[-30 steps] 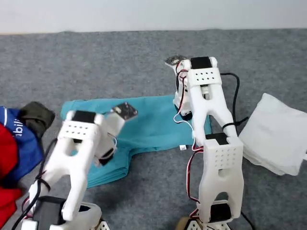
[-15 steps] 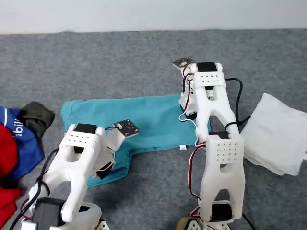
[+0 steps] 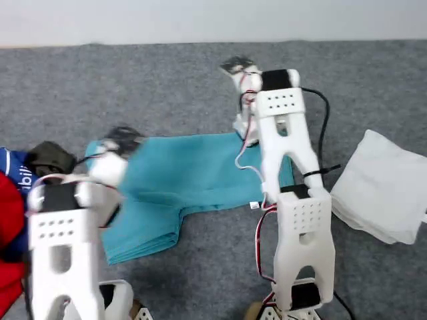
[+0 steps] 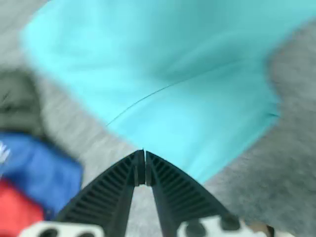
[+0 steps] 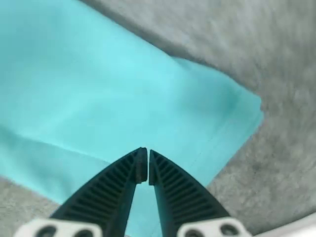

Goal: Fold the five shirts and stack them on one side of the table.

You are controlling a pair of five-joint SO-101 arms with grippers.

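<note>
- Spreading across the middle of the grey desk [image 3: 167, 73], the teal shirt [image 3: 193, 173] lies flat. Its far edge runs straight from side to side, and its near edge steps down on the left into a doubled flap.
- The left hand [image 4: 140, 168] is closed, its ribbed fingers meeting at the tips with nothing seen between them. It sits right at the teal shirt's left-hand edge, where cloth gives way to bare desk.
- The right hand [image 5: 144, 165] is also closed, fingertips together and gripping nothing visible. It is over the teal shirt near its far right corner, where a stitched hem runs toward the corner.
- A folded white shirt [image 3: 383, 193] lies at the right side of the desk, apart from the teal one. A strip of bare grey runs between them, and the right arm stands in it.
- Three bunched shirts crowd the left edge of the desk: a dark olive shirt [image 3: 48, 159] just beside the teal shirt's far left corner, a blue shirt [image 3: 30, 200] nearer the arms, and a red shirt [image 3: 8, 220] at the very edge.
- Open room — a wide band of bare desk lies beyond the teal shirt's far edge, up to the white wall [image 3: 200, 20]. There is a smaller patch on the near side, between the two arm bases.
- On the left there is little free desk between the teal shirt's edge and the pile of shirts — the left wrist view shows only a narrow grey gap.
</note>
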